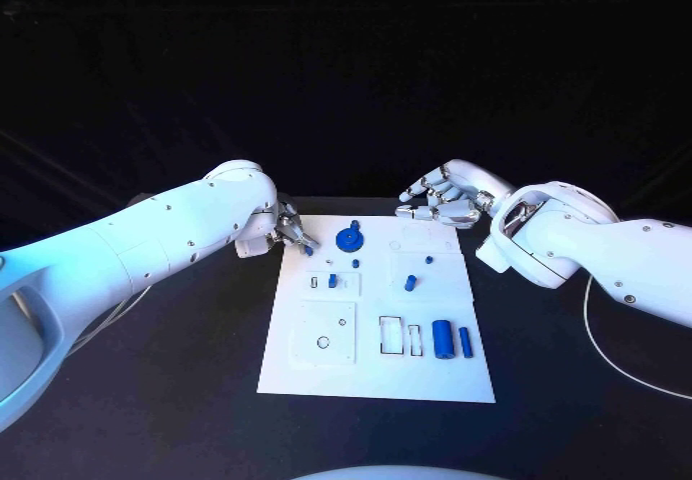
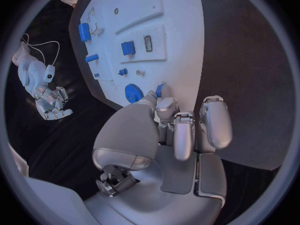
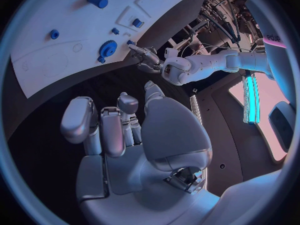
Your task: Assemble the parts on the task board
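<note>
Right, the white task board (image 1: 378, 370) lies in the middle of the black tabletop (image 1: 159, 400), and both arms have their robot hands up at its far end. The left robot hand (image 1: 289, 236) is at the board's far left corner, fingertips closing in on a small blue part (image 1: 310, 249) right at the edge; the left wrist view shows that blue piece (image 2: 161, 90) right at the tips of thumb and finger, just beside the blue gear (image 2: 133, 93). That gear (image 1: 349, 239) sits on the board's far end, near the left corner. The right robot hand (image 1: 441, 200) hovers over the far right corner, fingers curled loosely inward and holding nothing, clear of the board's surface. Nearer the robot, two small blue pieces (image 1: 415, 281) stand mid-board, and a blue cylinder (image 1: 443, 340) lies beside a slim blue bar (image 1: 466, 341) at the near right.
</note>
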`<move>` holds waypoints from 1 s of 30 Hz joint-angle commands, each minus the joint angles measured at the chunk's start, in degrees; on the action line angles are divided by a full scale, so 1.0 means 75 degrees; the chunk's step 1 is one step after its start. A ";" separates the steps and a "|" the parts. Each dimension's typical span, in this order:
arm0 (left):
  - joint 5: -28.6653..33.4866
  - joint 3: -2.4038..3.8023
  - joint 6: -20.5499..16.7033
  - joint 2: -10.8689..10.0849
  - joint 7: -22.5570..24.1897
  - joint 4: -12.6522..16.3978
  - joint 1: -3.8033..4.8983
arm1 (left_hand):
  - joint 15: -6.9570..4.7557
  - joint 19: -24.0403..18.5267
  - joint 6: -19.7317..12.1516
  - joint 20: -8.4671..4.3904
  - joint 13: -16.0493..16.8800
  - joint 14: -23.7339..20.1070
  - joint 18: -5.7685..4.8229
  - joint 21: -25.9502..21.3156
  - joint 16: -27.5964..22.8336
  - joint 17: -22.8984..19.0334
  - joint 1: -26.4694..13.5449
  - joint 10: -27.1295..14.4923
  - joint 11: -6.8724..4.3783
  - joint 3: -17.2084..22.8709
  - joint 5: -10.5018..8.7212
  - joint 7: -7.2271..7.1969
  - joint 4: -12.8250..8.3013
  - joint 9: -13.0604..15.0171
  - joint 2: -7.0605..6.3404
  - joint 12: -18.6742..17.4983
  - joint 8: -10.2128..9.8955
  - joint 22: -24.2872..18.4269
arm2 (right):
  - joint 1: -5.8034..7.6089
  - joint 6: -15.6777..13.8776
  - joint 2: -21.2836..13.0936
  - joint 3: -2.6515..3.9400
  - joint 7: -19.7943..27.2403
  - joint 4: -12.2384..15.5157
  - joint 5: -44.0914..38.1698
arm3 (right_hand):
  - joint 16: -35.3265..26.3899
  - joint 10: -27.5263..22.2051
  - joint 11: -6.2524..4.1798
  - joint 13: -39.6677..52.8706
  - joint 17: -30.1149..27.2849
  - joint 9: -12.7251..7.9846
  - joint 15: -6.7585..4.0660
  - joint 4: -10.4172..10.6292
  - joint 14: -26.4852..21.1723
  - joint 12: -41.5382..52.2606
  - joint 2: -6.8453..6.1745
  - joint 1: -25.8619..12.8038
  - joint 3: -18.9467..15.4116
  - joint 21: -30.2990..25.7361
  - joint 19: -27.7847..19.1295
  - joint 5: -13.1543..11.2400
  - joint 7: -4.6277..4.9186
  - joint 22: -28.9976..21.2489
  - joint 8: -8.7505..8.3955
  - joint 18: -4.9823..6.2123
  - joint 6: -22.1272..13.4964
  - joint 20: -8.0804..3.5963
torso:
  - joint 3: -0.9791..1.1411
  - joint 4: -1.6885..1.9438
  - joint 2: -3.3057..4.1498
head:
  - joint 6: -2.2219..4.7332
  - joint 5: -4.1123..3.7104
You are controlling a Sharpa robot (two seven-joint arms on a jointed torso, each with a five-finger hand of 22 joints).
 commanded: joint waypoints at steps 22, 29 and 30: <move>0.0329 -0.0016 -0.0384 -0.0348 0.0232 0.0365 -0.0010 | 0.0017 0.0112 -0.0192 -0.0002 -0.0108 0.0793 0.0034 0.0039 0.0019 0.2013 -0.1024 0.0185 0.0019 0.4357 0.0928 0.0097 -0.1313 0.0257 -0.1404 -0.0045 0.0575 0.0223 | -0.0003 0.0158 -0.0004 -0.0001 -0.0086 0.0017 -0.0163 | -0.0030 0.0020 0.0008 0.0040 -0.0004 -0.0005 -0.0055 0.0009 0.0361 0.0067 0.0100 0.0032 -0.0068 -0.0026 -0.0022 0.0063 -0.0003 0.0007 0.0057 0.0088 0.0009 -0.0008 | 0.0000 0.0010 -0.0006 | 0.0003 0.0029; 0.0305 -0.0026 -0.0746 -0.0809 0.0350 0.1206 -0.0002 | -0.0003 0.0185 -0.0143 -0.0021 -0.0014 0.0793 0.0004 0.0145 0.0019 0.2013 -0.1161 0.0287 -0.0006 0.4455 0.1190 0.0072 -0.1415 0.0272 -0.1474 0.0053 0.0632 0.0345 | -0.0003 0.0174 -0.0016 -0.0013 -0.0099 0.0005 -0.0153 | -0.0038 0.0023 0.0001 0.0042 -0.0005 -0.0006 -0.0062 0.0019 0.0362 0.0077 0.0150 0.0113 -0.0109 -0.0029 -0.0020 0.0349 -0.0009 0.0006 0.0075 0.0088 0.0012 -0.0016 | -0.0007 0.0017 -0.0012 | 0.0032 0.0032; 0.0304 -0.0028 -0.0789 -0.0864 0.0389 0.1313 -0.0002 | -0.0007 0.0199 -0.0128 -0.0024 0.0005 0.0793 -0.0002 0.0165 0.0019 0.2013 -0.1192 0.0308 -0.0013 0.4471 0.1279 0.0067 -0.1434 0.0273 -0.1491 0.0072 0.0643 0.0368 | -0.0003 0.0175 -0.0017 -0.0015 -0.0100 0.0003 -0.0150 | -0.0038 0.0023 0.0001 0.0042 -0.0005 -0.0006 -0.0062 0.0019 0.0362 0.0077 0.0150 0.0113 -0.0109 -0.0029 -0.0020 0.0349 -0.0009 0.0006 0.0075 0.0088 0.0012 -0.0016 | -0.0007 0.0014 -0.0006 | 0.0040 0.0046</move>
